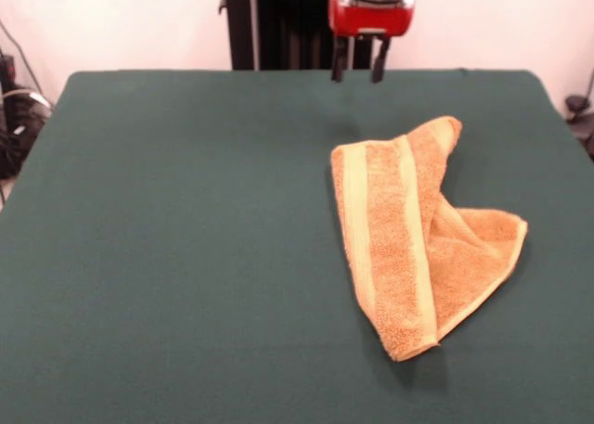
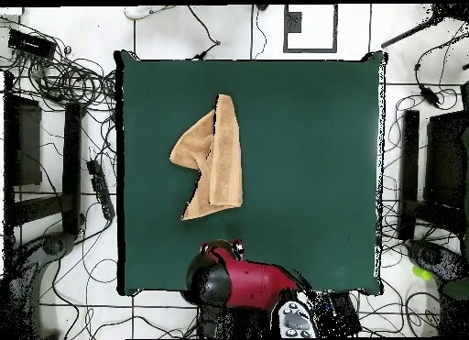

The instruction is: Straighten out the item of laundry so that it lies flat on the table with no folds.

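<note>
Towel lies on the table, off to one side of its middle, folded over itself lengthwise so one panel covers most of the other and a corner flap sticks out sideways. The gripper hangs above the table's far edge, empty, its fingers fully apart, seemingly parked clear before reaching for the fold.

Light's coming in even and soft, no glare showing anywhere. The towel is casting a faint shadow on the table along its near edge.
</note>
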You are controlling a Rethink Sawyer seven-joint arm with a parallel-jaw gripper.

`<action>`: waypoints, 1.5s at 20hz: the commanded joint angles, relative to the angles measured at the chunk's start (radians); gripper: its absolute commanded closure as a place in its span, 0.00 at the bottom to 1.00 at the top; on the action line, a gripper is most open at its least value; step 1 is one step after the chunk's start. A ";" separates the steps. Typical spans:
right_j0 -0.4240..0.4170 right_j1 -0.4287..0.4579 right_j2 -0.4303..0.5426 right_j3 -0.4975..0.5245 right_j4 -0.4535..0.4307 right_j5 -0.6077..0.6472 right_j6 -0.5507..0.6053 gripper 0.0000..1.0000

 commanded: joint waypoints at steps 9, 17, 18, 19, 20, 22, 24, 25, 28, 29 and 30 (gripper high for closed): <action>0.029 0.102 0.048 -0.153 0.024 0.063 0.131 0.00; 0.042 0.156 0.043 -0.282 0.052 0.101 0.124 0.00; 0.050 0.167 0.034 -0.303 0.056 0.112 0.124 0.00; 0.049 0.178 0.036 -0.319 0.061 0.116 0.127 0.00; 0.048 0.188 0.037 -0.334 0.066 0.121 0.130 0.00; 0.039 0.207 0.046 -0.353 0.068 0.116 0.133 0.00; 0.044 0.226 0.040 -0.368 0.067 0.109 0.139 0.00; 0.043 0.235 0.041 -0.375 0.063 0.104 0.139 0.00; 0.038 0.251 0.043 -0.383 0.047 0.084 0.136 0.00; 0.039 0.256 0.041 -0.392 0.048 0.088 0.137 0.00; 0.043 0.256 0.037 -0.402 0.050 0.099 0.137 0.00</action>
